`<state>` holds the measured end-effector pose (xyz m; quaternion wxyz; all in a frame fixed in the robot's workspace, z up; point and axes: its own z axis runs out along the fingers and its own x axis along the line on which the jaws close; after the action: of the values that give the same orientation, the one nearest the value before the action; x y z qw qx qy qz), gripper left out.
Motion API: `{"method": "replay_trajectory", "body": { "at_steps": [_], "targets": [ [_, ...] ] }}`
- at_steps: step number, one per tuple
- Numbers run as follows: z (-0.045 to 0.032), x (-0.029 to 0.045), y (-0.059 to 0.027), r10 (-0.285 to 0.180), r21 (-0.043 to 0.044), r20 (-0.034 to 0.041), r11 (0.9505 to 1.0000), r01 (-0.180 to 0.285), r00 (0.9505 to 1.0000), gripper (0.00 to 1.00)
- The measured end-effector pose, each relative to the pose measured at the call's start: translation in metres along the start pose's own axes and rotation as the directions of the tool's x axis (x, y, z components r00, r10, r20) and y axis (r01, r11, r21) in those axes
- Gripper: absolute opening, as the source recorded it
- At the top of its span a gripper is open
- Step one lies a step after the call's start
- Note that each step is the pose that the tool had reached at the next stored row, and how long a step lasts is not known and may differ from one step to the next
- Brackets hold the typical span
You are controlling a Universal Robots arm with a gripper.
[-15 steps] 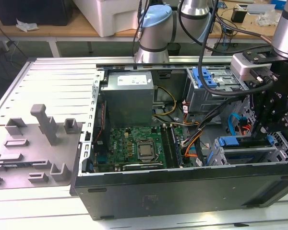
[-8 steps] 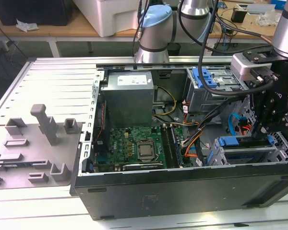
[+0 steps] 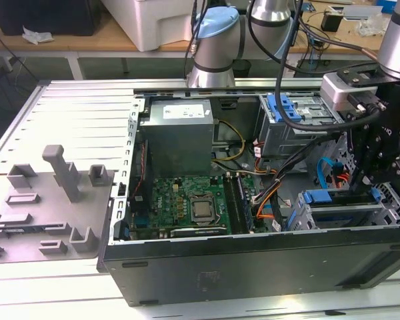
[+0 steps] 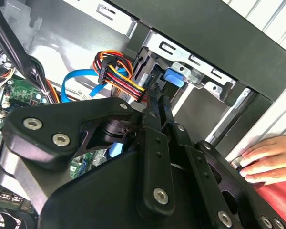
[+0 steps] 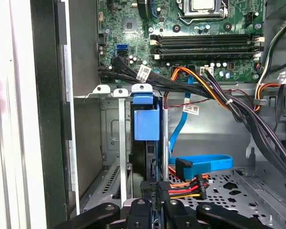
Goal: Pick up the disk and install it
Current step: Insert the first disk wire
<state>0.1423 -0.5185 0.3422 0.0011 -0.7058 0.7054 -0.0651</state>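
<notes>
pincer [image 5: 155,202]: fingers pinched on the disk's rear edge
disk [image 5: 146,125]: straight ahead in its bay [image 5: 112,138], blue caddy showing
tip: probably push square along the rails, cables [image 5: 190,188] sit close

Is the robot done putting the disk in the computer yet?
Nearly, it seems. The disk already stands inside the drive cage. The gripper is right at its near edge. Whether the disk is pushed fully home, I cannot tell.

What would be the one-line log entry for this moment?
gripper: at drive bay, jaws closed on disk | disk: on edge in bay of computer case | hand: on case edge
</notes>
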Motion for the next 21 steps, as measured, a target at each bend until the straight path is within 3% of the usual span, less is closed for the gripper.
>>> {"method": "replay_trajectory", "body": {
  "at_steps": [21],
  "targets": [
    [0.0024,-0.0017,-0.0004,0.000,0.0000,-0.0013,1.0000,0.000,1.0000,0.17]
  ]
}}
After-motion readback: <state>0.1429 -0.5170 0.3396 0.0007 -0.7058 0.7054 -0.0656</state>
